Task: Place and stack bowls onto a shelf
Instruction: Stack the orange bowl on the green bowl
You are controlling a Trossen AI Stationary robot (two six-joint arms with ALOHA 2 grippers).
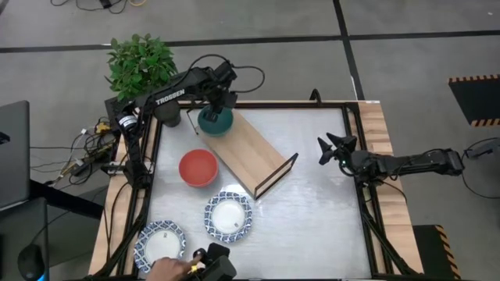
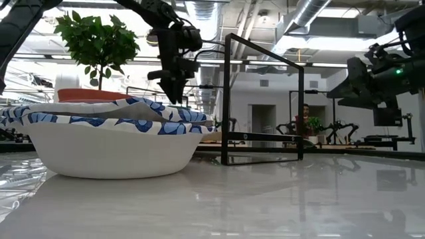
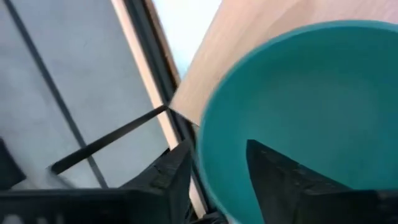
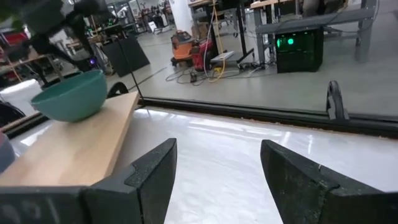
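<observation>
Two matte-black, slender-jointed robot arms: the left arm (image 1: 168,95) carries white "TROSSEN" lettering along its link, with black cable looping above. The right arm (image 1: 414,164) ends in a black two-fingered tool (image 1: 328,147) with angular, wedge-shaped fingers (image 4: 152,171).

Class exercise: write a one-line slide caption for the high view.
Left gripper straddles the teal bowl's rim at the shelf's far end; right gripper waits open.
</observation>
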